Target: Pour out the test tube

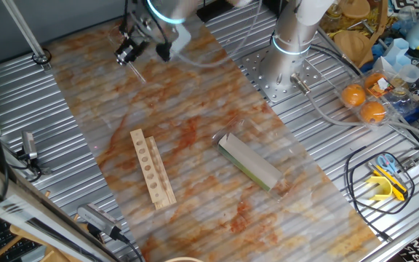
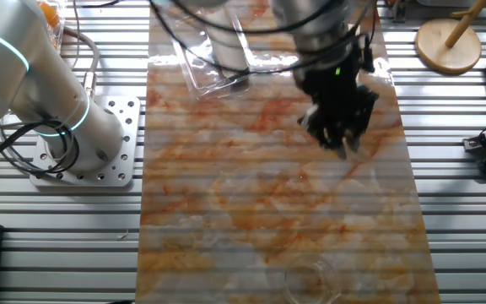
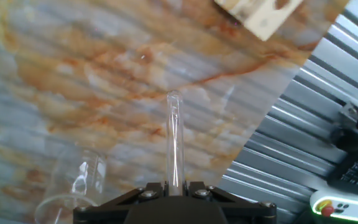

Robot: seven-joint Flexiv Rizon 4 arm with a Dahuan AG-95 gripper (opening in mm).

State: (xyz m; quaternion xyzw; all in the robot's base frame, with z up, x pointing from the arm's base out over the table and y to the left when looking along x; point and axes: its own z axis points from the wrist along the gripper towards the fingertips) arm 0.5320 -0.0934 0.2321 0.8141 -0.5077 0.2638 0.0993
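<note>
My gripper (image 3: 174, 186) is shut on a clear glass test tube (image 3: 174, 137), which sticks out ahead of the fingers with its open mouth far from me, above the marbled mat. A clear glass beaker (image 3: 73, 186) stands on the mat just left of the tube. In one fixed view the gripper (image 1: 133, 52) hangs over the far left of the mat, with the tube (image 1: 140, 71) slanting down from it. In the other fixed view the gripper (image 2: 342, 139) is above the mat's right side and the beaker (image 2: 310, 279) is near the front edge.
A wooden tube rack (image 1: 153, 169) lies on the mat, also seen in the hand view (image 3: 260, 12). A green and white box (image 1: 249, 161) lies to its right. A clear plastic tray (image 2: 209, 59) sits under the box. The arm base (image 1: 286, 69) and cables stand on the ribbed metal table.
</note>
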